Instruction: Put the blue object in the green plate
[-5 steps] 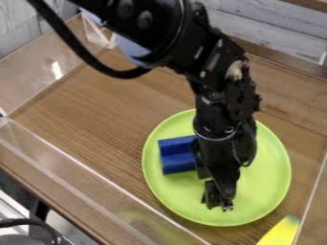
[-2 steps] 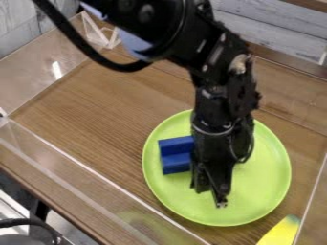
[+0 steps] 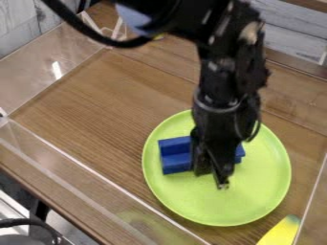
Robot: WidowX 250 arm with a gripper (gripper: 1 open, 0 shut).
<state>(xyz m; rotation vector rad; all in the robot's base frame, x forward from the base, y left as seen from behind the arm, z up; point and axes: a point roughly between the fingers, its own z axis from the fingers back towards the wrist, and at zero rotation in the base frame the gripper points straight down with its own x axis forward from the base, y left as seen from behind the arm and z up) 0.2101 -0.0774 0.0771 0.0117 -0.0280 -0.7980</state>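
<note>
The blue object (image 3: 177, 154), a small ridged royal-blue block, lies on the left half of the green plate (image 3: 262, 196), a large round lime-green plate on the wooden table. My gripper (image 3: 221, 179) hangs just above the plate's middle, right beside the block's right end, with its dark fingers pressed together and nothing between them. The black arm rises from it toward the top of the view and hides the plate's far rim and part of the block's right side.
Clear plastic walls (image 3: 52, 158) fence the wooden table on the left and front. A yellow object (image 3: 281, 232) lies just past the plate at the bottom right. Bare wood (image 3: 102, 105) stretches left of the plate.
The gripper has moved from the plate's near part back toward its middle. The arm has straightened upward. The blue object stays where it was on the plate.
</note>
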